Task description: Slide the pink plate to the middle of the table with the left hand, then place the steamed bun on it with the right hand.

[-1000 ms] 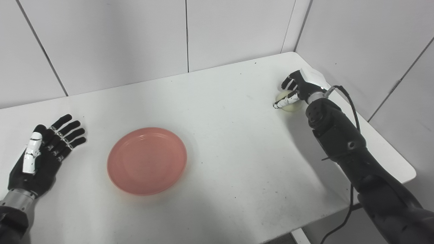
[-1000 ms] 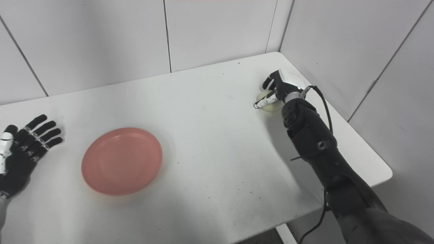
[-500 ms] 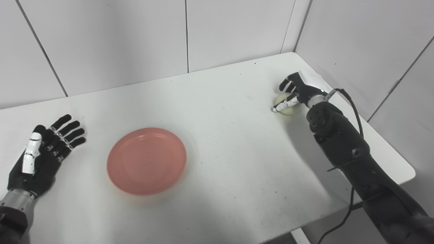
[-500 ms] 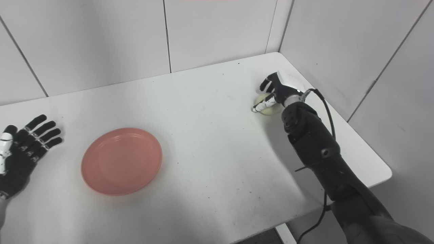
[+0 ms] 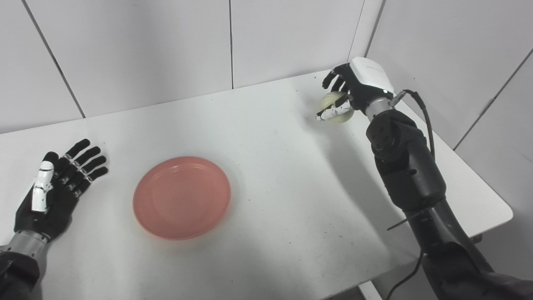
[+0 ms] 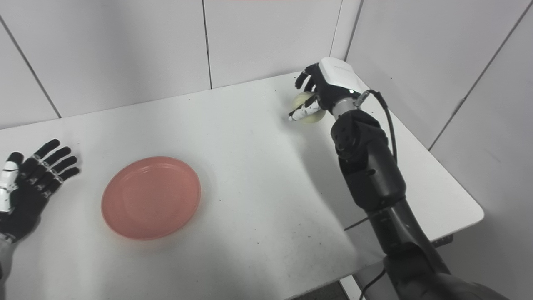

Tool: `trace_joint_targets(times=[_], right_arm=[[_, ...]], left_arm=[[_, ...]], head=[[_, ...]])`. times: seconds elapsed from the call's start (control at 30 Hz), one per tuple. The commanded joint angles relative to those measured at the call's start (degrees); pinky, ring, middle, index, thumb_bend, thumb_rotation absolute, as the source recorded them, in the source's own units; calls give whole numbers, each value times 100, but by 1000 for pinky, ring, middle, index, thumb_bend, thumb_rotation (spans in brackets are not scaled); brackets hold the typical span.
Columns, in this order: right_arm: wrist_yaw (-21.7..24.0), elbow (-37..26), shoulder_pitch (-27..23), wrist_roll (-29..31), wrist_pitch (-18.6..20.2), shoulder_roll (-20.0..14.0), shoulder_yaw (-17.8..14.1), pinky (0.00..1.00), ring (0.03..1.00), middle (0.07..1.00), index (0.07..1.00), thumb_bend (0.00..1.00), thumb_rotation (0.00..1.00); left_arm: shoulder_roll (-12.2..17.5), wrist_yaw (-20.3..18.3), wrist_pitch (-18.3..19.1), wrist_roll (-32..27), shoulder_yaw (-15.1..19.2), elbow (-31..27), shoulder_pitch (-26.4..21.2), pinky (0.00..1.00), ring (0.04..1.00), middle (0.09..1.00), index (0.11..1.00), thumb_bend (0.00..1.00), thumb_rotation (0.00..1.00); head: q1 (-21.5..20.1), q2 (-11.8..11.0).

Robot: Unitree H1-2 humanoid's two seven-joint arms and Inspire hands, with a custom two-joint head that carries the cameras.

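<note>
On far right of table (image 5: 291, 175), left eye view: right hand (image 5: 354, 89) raised above surface, fingers wrapped around bun (image 5: 335, 109), thumb across its front. Bun clear of table, well apart from plate (image 5: 182, 197). Plate flat, left of table centre, nothing on it. Left hand (image 5: 54, 187) at near left edge, palm up, fingers spread, holding nothing, near plate but apart.

Right eye view: same layout; bun pale, gripped at far right; black cable (image 6: 385, 114) loops off right wrist; grey wall panels (image 6: 125, 50) behind.
</note>
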Motion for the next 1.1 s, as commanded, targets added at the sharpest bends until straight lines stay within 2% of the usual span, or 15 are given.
trace_joint_targets(times=[0.0,0.23,0.43,0.77,1.07], right_arm=[[96,-336,-345,-113,9,-69,-18,363,433,459,533,520,0],[132,-291,-482,78,-61,-51,338,357,429,459,532,521,0],[183,-328,-662,219,-198,-1,838,322,406,438,542,518,0],[245,-437,-1010,351,-297,389,1625,281,366,429,545,517,0],[396,-454,-1195,452,-330,742,2145,280,360,426,544,516,0]], left_arm=[[-134,168,477,311,-186,207,424,814,831,850,832,568,935],[-268,488,715,380,-292,-195,522,810,829,845,831,556,945],[-447,798,954,468,-392,-534,609,825,839,852,839,525,991],[-738,1204,1266,618,-541,-922,639,848,854,861,848,496,1000],[-968,1454,1431,852,-673,-1106,611,856,864,871,859,470,1000]], head=[[50,-10],[363,-25],[723,-29],[1351,-9],[1969,72]])
